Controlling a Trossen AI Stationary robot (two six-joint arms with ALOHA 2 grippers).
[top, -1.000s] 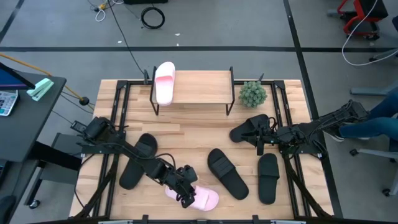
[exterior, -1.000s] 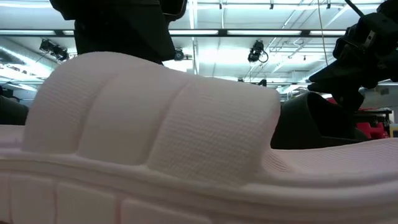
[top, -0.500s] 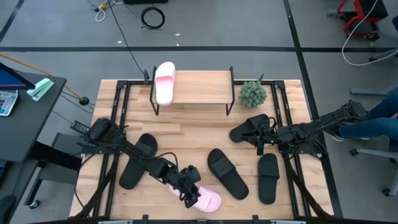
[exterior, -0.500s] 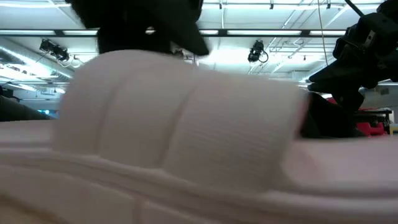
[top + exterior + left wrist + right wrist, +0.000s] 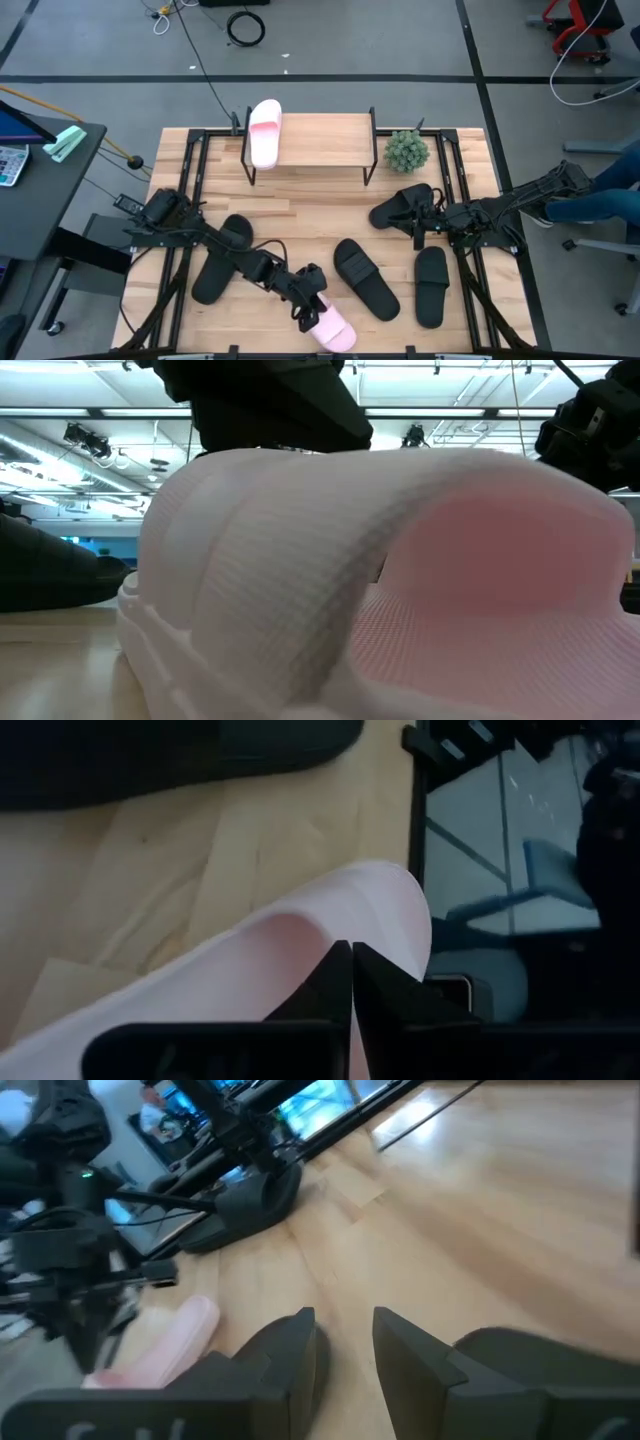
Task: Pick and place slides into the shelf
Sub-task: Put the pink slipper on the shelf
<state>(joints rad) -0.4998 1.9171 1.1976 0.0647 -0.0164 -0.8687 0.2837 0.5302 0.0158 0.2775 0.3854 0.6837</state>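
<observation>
One pale pink slide (image 5: 336,332) lies slanted at the table's near edge and fills the low view (image 5: 380,580). My left gripper (image 5: 311,307) is over its strap, shut on it (image 5: 351,968). The other pink slide (image 5: 264,131) rests sole-down on the left end of the shelf (image 5: 320,140). Several black slides lie on the table (image 5: 222,258) (image 5: 365,278) (image 5: 431,285) (image 5: 400,208). My right gripper (image 5: 417,230) waits open (image 5: 345,1338) beside the black slide on the right. My left gripper holds the pink slide by its strap's edge (image 5: 300,935), pinched between the nearly closed fingers (image 5: 325,985). It comes slanting down from the table's left. The slide's sole stays on the table. The fingers hide how much of the strap lies between them.
A small potted plant (image 5: 406,150) stands right of the shelf. The black frame rails (image 5: 188,170) run along both table sides. Bare wood lies in front of the shelf. A person's leg (image 5: 600,200) shows beyond the right edge.
My left gripper has moved toward the table's right and near edge, turning as it went. The pink slide went with it: it slid right and turned about from lying crosswise to slanting, and its open strap end now faces the low camera.
</observation>
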